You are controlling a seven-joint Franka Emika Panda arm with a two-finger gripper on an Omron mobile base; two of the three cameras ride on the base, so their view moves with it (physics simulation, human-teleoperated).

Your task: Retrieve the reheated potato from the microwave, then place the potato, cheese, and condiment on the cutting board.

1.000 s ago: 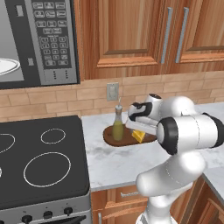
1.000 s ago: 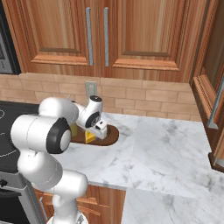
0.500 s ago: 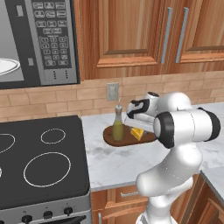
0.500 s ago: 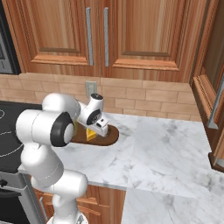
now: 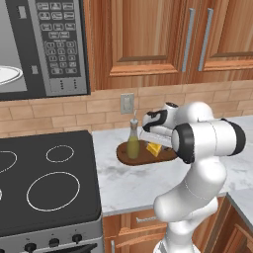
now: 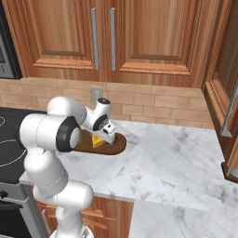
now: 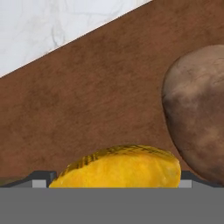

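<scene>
A: What do you have nearest to the hand?

B: You see the yellow-orange cheese wedge (image 7: 120, 166) lying between the two dark tips of the gripper (image 6: 108, 131), whose jaws hold it at both ends.

A: And beyond it?

B: The dark brown rounded potato (image 7: 197, 116) lies just beside it on the dark brown wooden oval cutting board (image 5: 126, 153). The olive-green condiment bottle (image 5: 132, 143) stands upright there too. Farthest, the grey steel microwave (image 5: 59, 47) hangs over the stove.
</scene>
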